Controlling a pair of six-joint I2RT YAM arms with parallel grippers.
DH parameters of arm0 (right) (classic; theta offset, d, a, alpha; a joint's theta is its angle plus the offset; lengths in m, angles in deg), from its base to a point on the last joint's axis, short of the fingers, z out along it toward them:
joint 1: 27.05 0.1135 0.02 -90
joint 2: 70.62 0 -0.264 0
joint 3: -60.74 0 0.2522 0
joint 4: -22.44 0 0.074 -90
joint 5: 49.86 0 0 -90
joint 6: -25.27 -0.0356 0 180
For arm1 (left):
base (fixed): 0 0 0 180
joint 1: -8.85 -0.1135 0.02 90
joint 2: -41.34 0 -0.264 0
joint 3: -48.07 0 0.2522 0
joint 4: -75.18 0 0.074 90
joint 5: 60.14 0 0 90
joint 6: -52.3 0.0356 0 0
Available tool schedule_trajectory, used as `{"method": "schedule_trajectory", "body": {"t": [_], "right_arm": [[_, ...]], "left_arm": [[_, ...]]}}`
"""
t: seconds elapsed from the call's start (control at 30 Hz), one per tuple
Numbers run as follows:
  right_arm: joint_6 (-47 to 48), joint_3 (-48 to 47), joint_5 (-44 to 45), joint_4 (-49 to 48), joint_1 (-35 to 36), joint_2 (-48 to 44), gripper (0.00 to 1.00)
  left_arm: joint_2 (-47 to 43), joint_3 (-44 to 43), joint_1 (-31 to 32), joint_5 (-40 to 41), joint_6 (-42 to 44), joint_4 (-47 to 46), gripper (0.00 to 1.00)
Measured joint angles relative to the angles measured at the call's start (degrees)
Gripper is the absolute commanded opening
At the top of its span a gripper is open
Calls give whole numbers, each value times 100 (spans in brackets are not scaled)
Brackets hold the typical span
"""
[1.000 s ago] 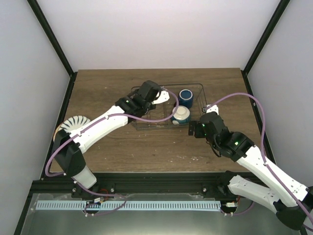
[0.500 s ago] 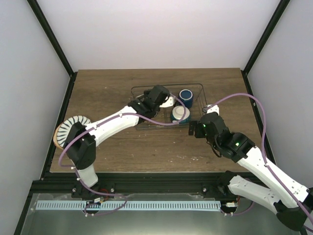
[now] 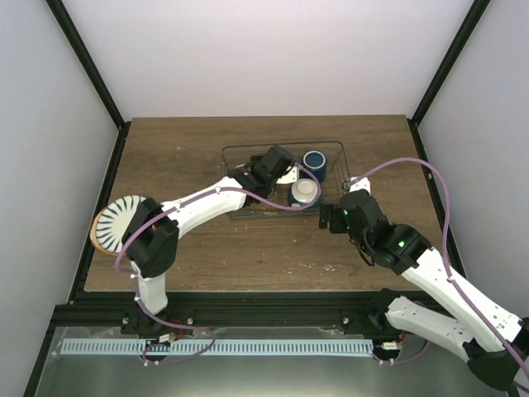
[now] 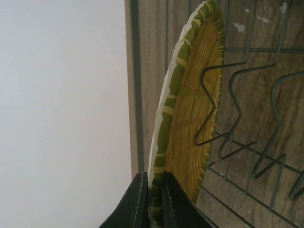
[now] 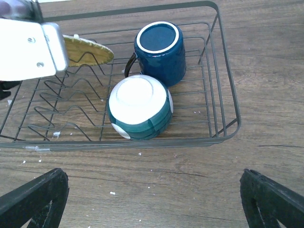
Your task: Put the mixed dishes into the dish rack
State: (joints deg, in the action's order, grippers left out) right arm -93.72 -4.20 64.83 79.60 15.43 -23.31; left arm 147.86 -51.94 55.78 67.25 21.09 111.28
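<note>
Left claw (image 4: 153,192) is clamped on the rim of the yellow plate (image 4: 194,95), which stands on edge inside the rack (image 5: 230,71) with the divider slots just beside its face. Contact with the wires cannot be confirmed. Right claw (image 5: 152,199) gapes wide and empty at the rack's near side, with cup (image 5: 160,50) and bowl (image 5: 139,107) filling the right end.

The surface (image 5: 266,71) shows matt brown wood grain, and the dish rack (image 5: 232,80) is thin, smooth grey metal wire. The dark blue cup (image 5: 161,54) and the small bowl (image 5: 140,109) have a glossy, ceramic-looking glaze. The orange-yellow plate (image 4: 190,118) looks dull, with a fine woven-looking grid texture.
</note>
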Motion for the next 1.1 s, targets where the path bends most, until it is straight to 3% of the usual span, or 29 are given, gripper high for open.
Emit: {"method": "schedule_trajectory", "body": {"t": [0.07, 0.2, 0.47, 0.67, 0.83, 0.97, 1.1], "right_arm": [[-2, 17, 0, -15, 0, 0, 100], [0, 72, -15, -13, 0, 2, 100], [2, 72, -85, -20, 0, 4, 100], [31, 72, -146, -42, 0, 2, 100], [85, 76, -199, -61, 0, 2, 100], [129, 81, -273, -146, 0, 2, 100], [262, 83, -459, -361, 0, 92, 100]], "left_arm": [[107, 0, 0, 2, -2, 17, 8], [267, -13, -2, 7, -26, 11, 32], [282, -98, 4, 160, -48, -133, 98], [184, -199, 4, 219, -190, -111, 100], [-522, -372, 26, 214, -857, 457, 100], [-1285, -905, 68, 435, -1939, 1305, 100], [-1731, -2024, -164, 446, -3692, 2702, 100]]}}
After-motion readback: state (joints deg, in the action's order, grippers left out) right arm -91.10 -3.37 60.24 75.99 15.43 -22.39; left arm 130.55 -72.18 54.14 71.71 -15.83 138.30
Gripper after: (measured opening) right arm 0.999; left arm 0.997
